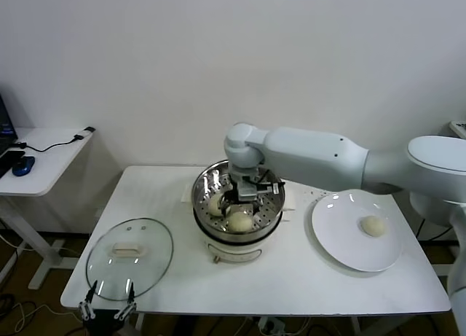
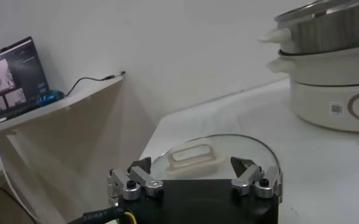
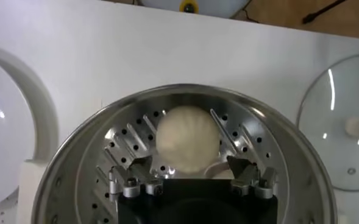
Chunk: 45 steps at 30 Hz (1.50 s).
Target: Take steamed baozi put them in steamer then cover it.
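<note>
**Right jaws spread over a bun in the steamer**

Head view: my right gripper (image 1: 244,197) reaches down into the steamer (image 1: 206,184), with steamed baozi (image 1: 239,221) just beside its jaws. One more bun (image 1: 373,225) lies on the white plate (image 1: 342,248). My left gripper (image 1: 109,307) waits at the table edge, beside the cover (image 1: 153,267).

Left wrist view: the jaws stand open, the cover's handle (image 2: 192,157) just beyond them.

Right wrist view: the jaws stand open, apart from the bun (image 3: 187,139) lying between and ahead of them.

A lab-like test room: bare white wall, white table (image 1: 306,278), side desk (image 1: 44,157) with laptop (image 2: 14,76) and cables.
</note>
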Each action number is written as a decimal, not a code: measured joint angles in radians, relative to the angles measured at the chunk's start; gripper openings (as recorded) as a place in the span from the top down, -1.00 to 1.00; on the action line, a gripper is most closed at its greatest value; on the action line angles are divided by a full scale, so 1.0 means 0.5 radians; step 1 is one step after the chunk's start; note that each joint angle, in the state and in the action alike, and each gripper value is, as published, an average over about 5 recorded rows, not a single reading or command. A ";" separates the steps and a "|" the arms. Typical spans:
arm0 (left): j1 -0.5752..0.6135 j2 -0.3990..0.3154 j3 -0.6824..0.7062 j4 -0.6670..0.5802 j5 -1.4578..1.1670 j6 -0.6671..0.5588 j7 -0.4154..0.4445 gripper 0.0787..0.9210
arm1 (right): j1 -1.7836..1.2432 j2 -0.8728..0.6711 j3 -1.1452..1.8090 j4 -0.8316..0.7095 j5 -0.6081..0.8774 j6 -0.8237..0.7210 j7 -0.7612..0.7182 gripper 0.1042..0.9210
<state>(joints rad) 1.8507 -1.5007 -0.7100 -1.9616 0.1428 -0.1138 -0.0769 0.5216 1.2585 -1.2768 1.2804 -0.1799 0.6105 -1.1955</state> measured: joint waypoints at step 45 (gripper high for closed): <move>-0.012 -0.027 0.033 -0.037 0.048 0.030 0.002 -0.77 | -0.838 -1.222 0.875 -0.809 0.296 -1.121 0.050 -0.76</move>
<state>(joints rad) 1.8449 -1.5141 -0.6937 -1.9801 0.1667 -0.0989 -0.0758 0.1028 0.6475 -0.8393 0.8760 -0.0320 0.0501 -1.1706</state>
